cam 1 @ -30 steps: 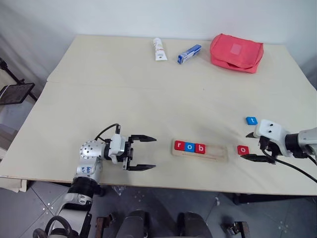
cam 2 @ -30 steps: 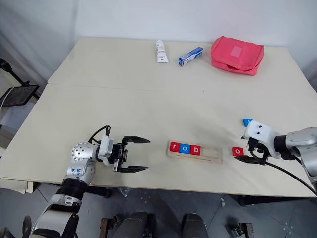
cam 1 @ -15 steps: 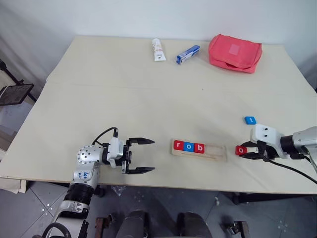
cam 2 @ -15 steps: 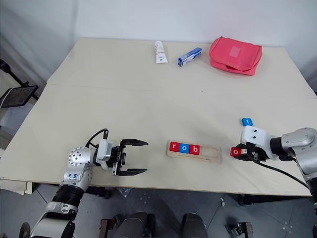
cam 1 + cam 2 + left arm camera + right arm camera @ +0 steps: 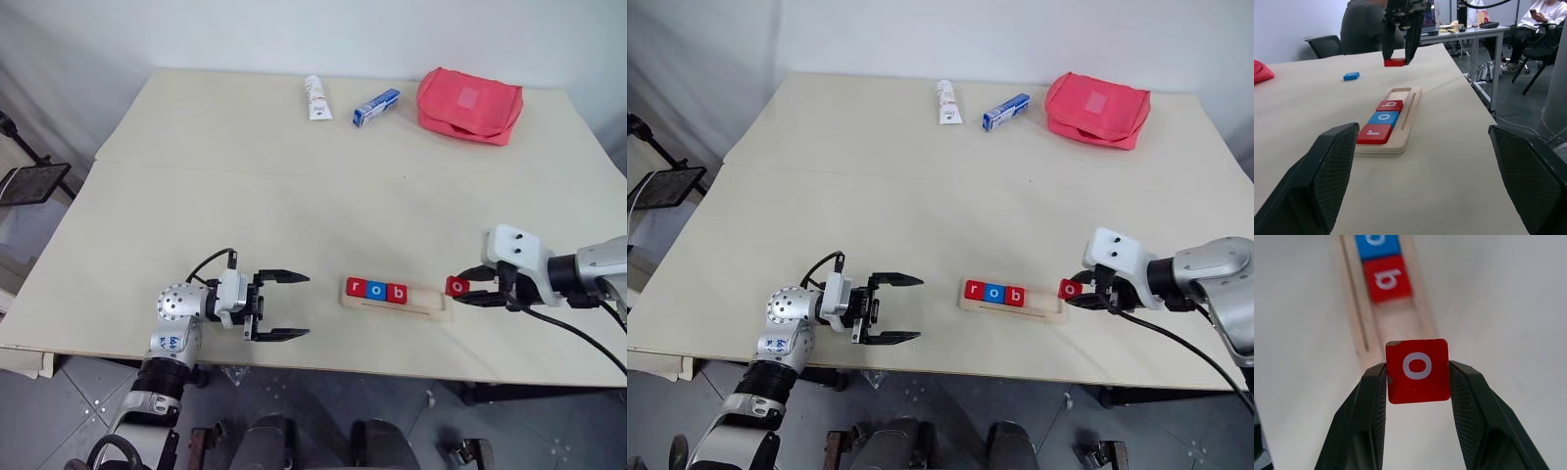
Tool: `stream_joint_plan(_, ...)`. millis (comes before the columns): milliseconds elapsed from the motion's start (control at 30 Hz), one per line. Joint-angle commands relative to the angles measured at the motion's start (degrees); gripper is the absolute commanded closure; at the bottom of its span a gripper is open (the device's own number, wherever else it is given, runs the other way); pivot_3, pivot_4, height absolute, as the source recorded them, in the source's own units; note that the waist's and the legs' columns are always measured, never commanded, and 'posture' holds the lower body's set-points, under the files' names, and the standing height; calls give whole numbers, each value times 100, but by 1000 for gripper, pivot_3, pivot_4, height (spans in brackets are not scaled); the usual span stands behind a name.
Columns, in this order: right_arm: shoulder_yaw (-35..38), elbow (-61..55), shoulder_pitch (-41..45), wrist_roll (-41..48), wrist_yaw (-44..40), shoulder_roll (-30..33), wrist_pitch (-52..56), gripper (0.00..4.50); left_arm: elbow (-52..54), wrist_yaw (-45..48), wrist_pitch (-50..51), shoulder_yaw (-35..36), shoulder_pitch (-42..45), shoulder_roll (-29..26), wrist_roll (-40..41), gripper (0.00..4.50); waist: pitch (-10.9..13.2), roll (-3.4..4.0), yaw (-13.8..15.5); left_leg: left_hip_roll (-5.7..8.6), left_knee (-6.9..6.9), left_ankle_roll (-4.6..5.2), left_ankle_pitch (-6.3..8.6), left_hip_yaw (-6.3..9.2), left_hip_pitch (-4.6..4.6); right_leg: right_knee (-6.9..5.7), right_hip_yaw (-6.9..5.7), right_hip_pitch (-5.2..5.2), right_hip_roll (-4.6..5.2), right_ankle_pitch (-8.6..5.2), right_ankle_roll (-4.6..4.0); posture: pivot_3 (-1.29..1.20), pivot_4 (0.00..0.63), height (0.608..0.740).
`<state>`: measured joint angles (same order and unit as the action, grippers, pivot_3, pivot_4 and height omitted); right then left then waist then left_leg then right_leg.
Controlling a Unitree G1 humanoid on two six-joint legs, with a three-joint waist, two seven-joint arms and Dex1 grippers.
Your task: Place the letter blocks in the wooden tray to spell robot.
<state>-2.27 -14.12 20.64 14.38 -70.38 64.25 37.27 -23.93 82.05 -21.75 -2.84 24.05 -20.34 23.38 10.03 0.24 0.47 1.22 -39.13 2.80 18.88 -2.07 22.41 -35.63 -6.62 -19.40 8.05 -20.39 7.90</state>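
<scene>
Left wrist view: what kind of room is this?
Probably an office or lab: behind the table stand a desk with cluttered gear, black office chairs, and seated people.

The wooden tray has its right half open, with r, o and b tiles packed into the left part. The right gripper hangs just off that open end, clamping a red o tile, nothing between them. The left gripper, fingers spread wide, sits left of the tray with bare table between. A pouch, a box and a tube sit way off at the far edge.
</scene>
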Motion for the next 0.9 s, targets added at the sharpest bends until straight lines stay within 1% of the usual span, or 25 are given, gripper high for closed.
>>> stream_joint_plan(33, -490, -287, 378, -218, 195, -221, 188, 3055, 58, 7, -79, -29, -35, 59, 6, 0, 0, 0, -10, 0, 0, 0, 0, 0, 0, 1, 0, 0, 0, 0, 0, 0, 150, 740)
stream_joint_plan(200, -985, -71, 738, -465, 255, -440, 150, 3055, 147, -42, -92, -7, -131, 52, 13, 0, 0, 0, -26, 0, 2, 0, 0, 0, 2, -2, -2, -6, -1, 0, 0, 0, 150, 740)
stream_joint_plan(333, -1184, 66, 924, -551, 251, -543, 110, 3055, 226, -87, -89, 6, -216, 28, 13, 0, 0, 0, -38, 2, 2, 0, 0, 1, 2, -2, -2, -5, 0, 0, 0, 0, 150, 740)
stream_joint_plan(567, -1365, 277, 1139, -643, 147, -647, 26, 3055, 383, -234, -82, 32, -383, -13, 14, 0, 0, 0, -46, 1, 3, 0, 0, 0, 2, -3, -3, -6, 0, 0, 0, 0, 150, 740)
stream_joint_plan(767, -1414, 293, 1124, -688, 90, -677, 1, 3055, 427, -303, -75, 1, -402, -3, 2, 0, 0, 0, -44, 1, 3, 0, 0, 1, 2, -3, -3, -6, 0, 0, 0, 0, 150, 740)
stream_joint_plan(833, -1418, 229, 1093, -674, 53, -647, 20, 2334, 411, -310, -85, -2, -394, 4, -2, 0, 0, 0, -44, 1, 3, 0, 0, 1, 2, -3, -3, -6, 0, 0, 0, 0, 150, 740)
stream_joint_plan(900, -1441, 232, 1076, -736, 66, -617, -13, 1725, 389, -317, -98, -7, -381, 14, -9, 0, 0, 0, -45, 1, 3, 0, 0, 1, 2, -3, -3, -6, 0, 0, 0, 0, 150, 740)
